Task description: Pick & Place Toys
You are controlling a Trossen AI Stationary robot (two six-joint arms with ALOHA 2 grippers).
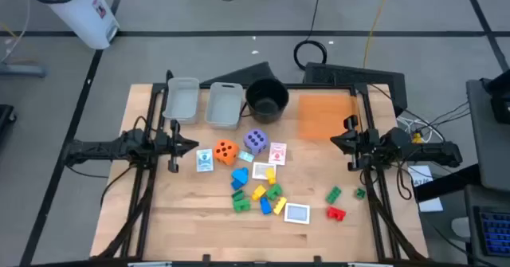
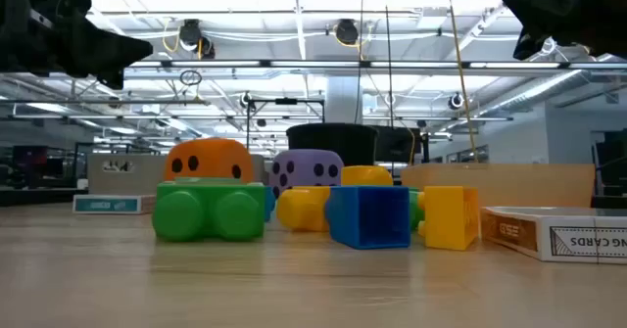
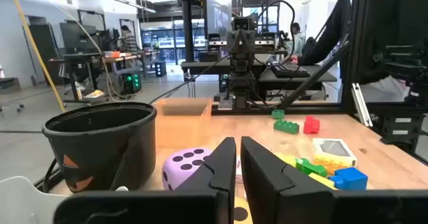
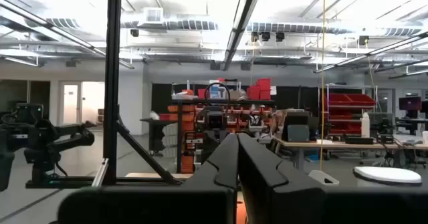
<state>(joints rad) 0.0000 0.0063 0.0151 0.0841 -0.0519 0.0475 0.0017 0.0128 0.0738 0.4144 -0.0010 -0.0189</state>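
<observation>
- Several small toys lie in a loose cluster mid-worktop: an orange plastic die (image 1: 225, 150), a purple plastic die (image 1: 255, 139), white-edged picture cards (image 1: 205, 160), and red, blue, yellow and green plastic blocks (image 1: 256, 192).
- We judge the blocks and dice light, rigid and smooth. They should not deform or break, but could slip or skate away if pinched off-centre.
- We would take each die across two opposite flat faces, and each block across its narrow flat sides, clear of the studs.
- We expect the flat, thin cards to be the awkward ones, needing an edge pinch or a slide first.
- Three stray blocks, two green ones (image 1: 333, 194) and a red one (image 1: 335, 213), sit apart toward the right arm's side.
- Behind the cluster stand two grey rectangular plastic bins (image 1: 224, 105) and a round black pot (image 1: 267, 98).
- Our left hand (image 1: 194, 146) hangs at the worktop's left edge near the dice, fingers pressed together on nothing.
- Our right hand (image 1: 335, 140) waits at the right edge, likewise pressed together and empty.
</observation>
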